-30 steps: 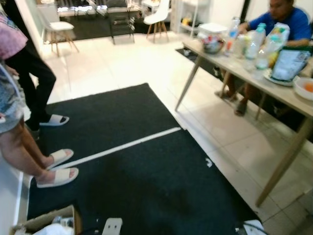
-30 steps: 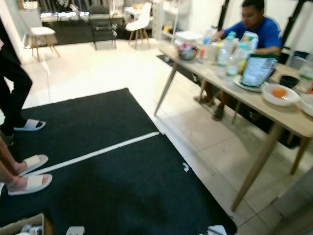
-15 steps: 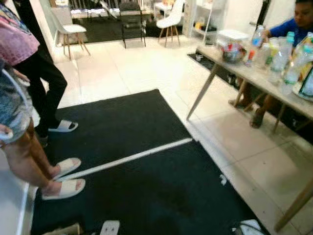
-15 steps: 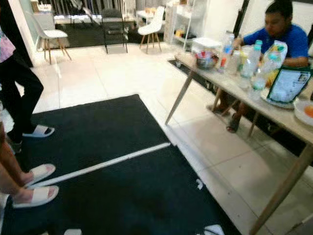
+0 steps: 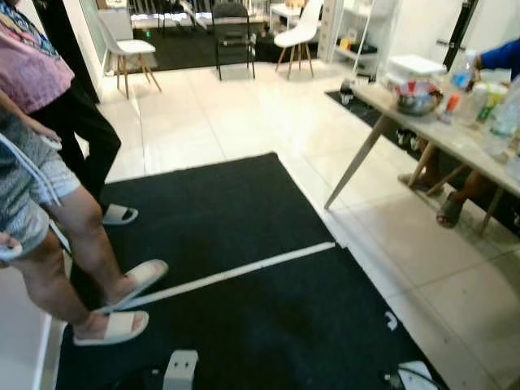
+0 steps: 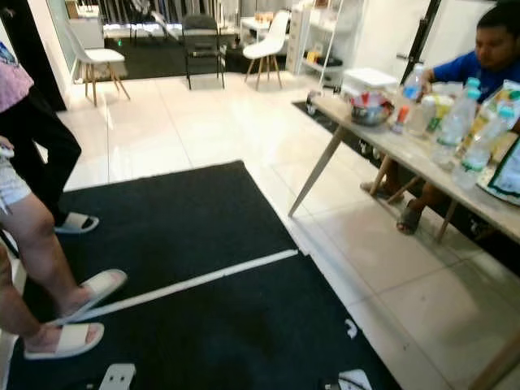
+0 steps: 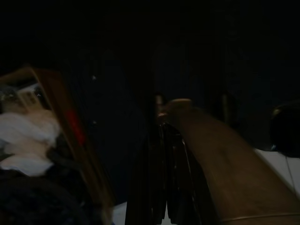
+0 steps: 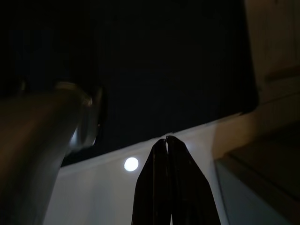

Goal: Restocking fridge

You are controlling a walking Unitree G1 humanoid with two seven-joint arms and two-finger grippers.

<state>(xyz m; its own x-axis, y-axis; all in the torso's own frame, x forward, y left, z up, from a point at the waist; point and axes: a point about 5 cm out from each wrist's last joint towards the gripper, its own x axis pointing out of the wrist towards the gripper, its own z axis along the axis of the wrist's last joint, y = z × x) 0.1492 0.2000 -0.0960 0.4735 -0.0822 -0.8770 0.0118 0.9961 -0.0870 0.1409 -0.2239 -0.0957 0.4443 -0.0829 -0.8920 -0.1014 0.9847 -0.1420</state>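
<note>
Facing a black mat [image 5: 236,268] with both grippers moving, the right gripper [image 8: 167,140] pressed shut on nothing and the left's jaws too dark to tell, the robot is risking clipping the person's feet [image 5: 114,325] beside it, the bottles [image 6: 455,130] sitting on the table [image 6: 406,150] well apart.

A black mat [image 5: 227,244] lies open ahead. Two people's legs [image 5: 81,252] crowd its left edge; the desk [image 6: 406,150], loaded with bottles [image 6: 455,130], blocks the right, a seated person [image 6: 487,65] behind it.
</note>
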